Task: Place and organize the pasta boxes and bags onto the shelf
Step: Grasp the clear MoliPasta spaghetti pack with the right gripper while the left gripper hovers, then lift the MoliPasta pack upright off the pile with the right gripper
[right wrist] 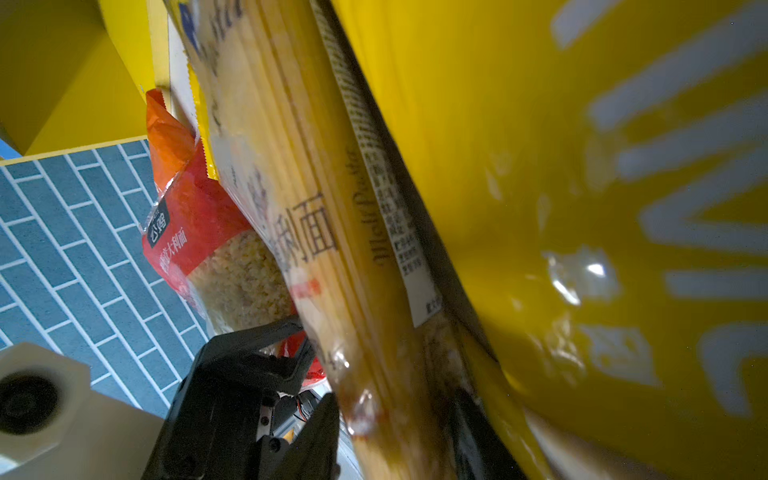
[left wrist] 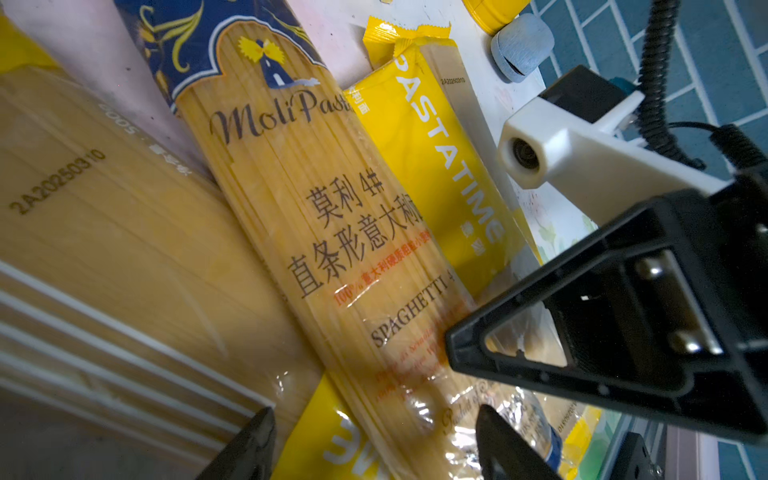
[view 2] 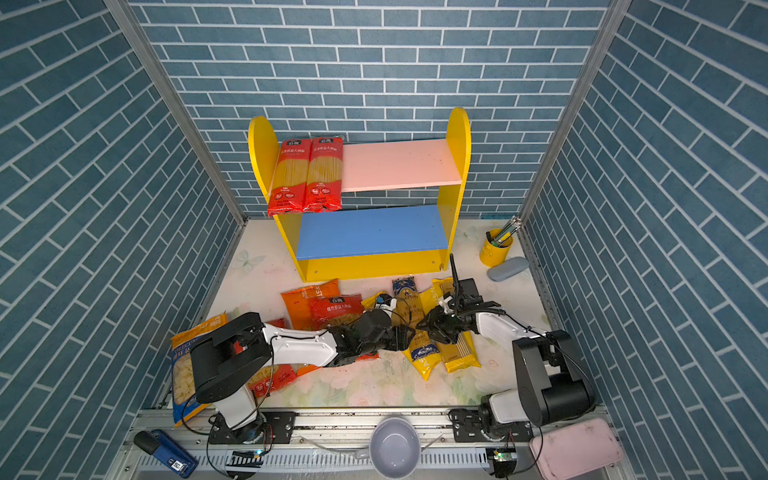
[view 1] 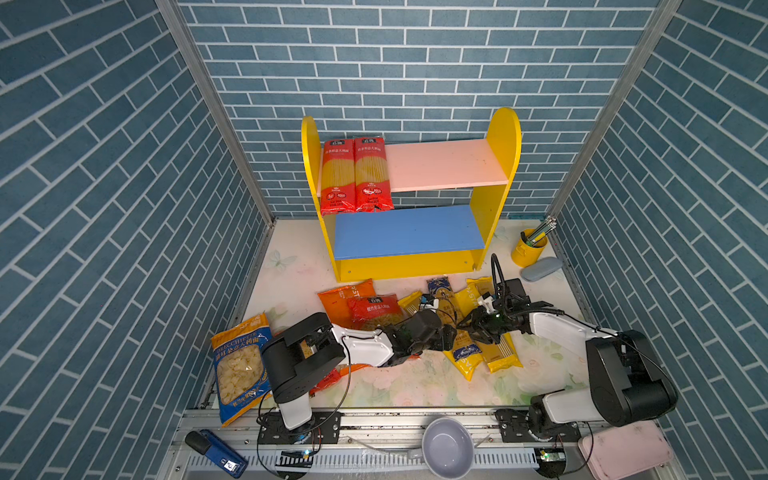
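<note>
The shelf (view 1: 444,164) (view 2: 399,166) stands at the back with two red spaghetti packs (view 1: 355,176) (view 2: 307,174) on the left of its pink board; the blue board (view 1: 409,232) is bare. In front lies a pile of packs. My right gripper (view 1: 467,326) (view 2: 424,324) (right wrist: 399,403) is part open on the dark-blue spaghetti pack (view 1: 439,291) (left wrist: 332,232) (right wrist: 299,232). Facing it, my left gripper (view 1: 451,332) (view 2: 409,332) (left wrist: 376,415) is open, its jaws astride the same pack. Yellow spaghetti packs (view 1: 505,353) (left wrist: 436,145) lie beside and under it.
An orange bag (view 1: 340,299) and a red short-pasta bag (view 1: 376,311) lie left of the pile, a blue-orange bag (view 1: 239,365) at the left wall. A yellow pen cup (view 1: 528,247) and grey case (view 1: 541,269) sit back right. A bowl (view 1: 448,446) and pink tray (view 1: 625,455) are in front.
</note>
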Controlling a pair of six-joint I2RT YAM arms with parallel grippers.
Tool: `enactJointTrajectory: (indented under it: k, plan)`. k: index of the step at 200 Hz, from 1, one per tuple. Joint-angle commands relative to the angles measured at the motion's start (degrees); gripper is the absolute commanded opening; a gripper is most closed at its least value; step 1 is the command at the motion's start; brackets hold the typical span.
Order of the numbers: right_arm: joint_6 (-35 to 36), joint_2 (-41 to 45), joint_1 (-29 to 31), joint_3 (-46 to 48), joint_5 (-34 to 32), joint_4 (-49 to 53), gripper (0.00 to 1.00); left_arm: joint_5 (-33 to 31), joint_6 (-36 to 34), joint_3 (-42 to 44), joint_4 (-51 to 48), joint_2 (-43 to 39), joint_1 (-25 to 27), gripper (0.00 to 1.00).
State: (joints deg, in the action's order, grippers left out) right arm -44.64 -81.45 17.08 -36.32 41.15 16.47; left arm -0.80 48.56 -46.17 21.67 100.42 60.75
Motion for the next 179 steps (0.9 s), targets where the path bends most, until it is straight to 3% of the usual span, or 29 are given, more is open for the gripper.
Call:
enactJointTrajectory:
  k: [1,38,61,111,150,179]
  plan:
    - [3.1,-0.6,0.8,-2.0,-2.8,3.6,0.48,-0.4,0.9,1.6,-0.5,-1.0,-0.4,0.74]
    - [10.1,-0.9,0.6,-5.8,-11.9,9.7,0.56,-0.4,0.9,1.7,-0.3,-1.5,-0.5,0.73]
    - [11.1,-6.3,0.8,-7.0,-10.1,7.9,0.56,-0.3,0.8,1.4,-0.4,-1.5,-0.6,0.73]
    - [3.9,-1.7,4.4,-4.5,-0.7,-0.8,0.45,0.6,2.5,4.3,2.6,-2.3,-2.1,0.73]
    - [-7.0,3.6,5.1,-0.7,4.9,-14.4,0.41,-0.5,2.0,4.7,1.1,-4.7,-2.2,0.73]
    - [-9.3,-0.3,5.6,2.3,3.2,-19.8,0.40,-0.7,2.0,4.8,1.2,-5.0,-2.4,0.73]
